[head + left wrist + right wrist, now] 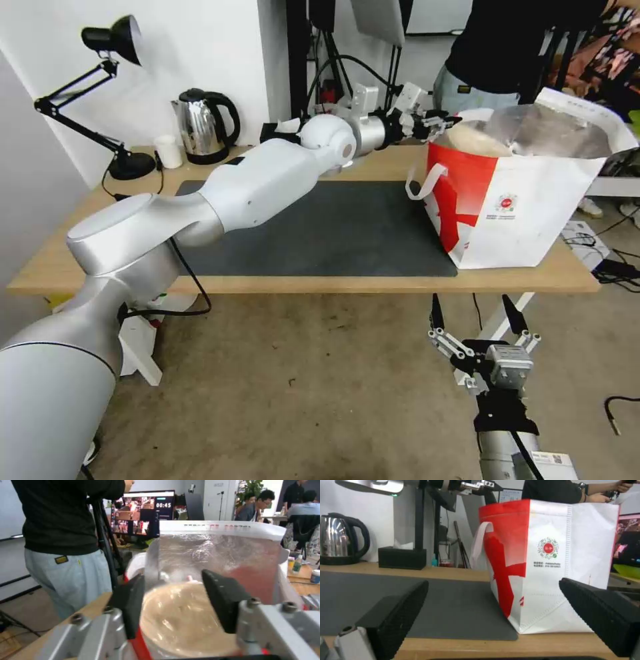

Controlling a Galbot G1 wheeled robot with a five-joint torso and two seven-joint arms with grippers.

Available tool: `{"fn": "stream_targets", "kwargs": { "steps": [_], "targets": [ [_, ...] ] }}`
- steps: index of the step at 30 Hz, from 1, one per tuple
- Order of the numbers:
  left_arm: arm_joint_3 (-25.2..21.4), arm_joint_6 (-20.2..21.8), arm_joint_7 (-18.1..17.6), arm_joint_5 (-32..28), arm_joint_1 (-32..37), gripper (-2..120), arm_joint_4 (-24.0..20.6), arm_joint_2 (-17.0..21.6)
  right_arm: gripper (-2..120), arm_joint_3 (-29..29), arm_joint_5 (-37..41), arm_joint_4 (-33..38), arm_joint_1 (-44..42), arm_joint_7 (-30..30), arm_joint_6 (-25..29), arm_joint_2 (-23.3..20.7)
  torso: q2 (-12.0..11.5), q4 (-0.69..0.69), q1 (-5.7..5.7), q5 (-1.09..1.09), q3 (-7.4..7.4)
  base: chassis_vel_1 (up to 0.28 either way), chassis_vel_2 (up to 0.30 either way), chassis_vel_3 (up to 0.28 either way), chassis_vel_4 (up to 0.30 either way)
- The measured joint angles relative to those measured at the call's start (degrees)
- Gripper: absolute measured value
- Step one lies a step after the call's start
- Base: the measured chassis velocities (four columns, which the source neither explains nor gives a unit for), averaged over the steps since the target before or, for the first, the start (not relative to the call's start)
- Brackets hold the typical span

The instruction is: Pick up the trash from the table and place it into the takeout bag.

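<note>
The shallow beige round bowl (180, 620) is lying in the mouth of the takeout bag (527, 200), against the silver foil lining (216, 552), with its rim reaching about the level of the bag's top edge. The left gripper (437, 123) is hovering at the bag's left rim, its black pads (223, 597) spread apart on either side of the bowl and not pressing on it. The bag is standing upright on the right end of the table (60, 267), its base overlapping the edge of the dark grey mat (333, 233). The right gripper (477, 317) is held level in front of the table's edge, at the bag's height, with its fingers (396, 615) wide apart and nothing between them.
</note>
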Motion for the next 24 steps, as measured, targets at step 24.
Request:
{"fn": "stream_targets", "kwargs": {
  "steps": [24],
  "targets": [
    [-6.85,-0.94,-10.63,-2.91,-3.24,100,-12.64,10.52,100,0.0,0.0,0.0,0.0,0.0,0.0,0.0,0.0,-0.01,0.0,-0.01,0.0,0.0,0.0,0.0,0.0]
  ]
}}
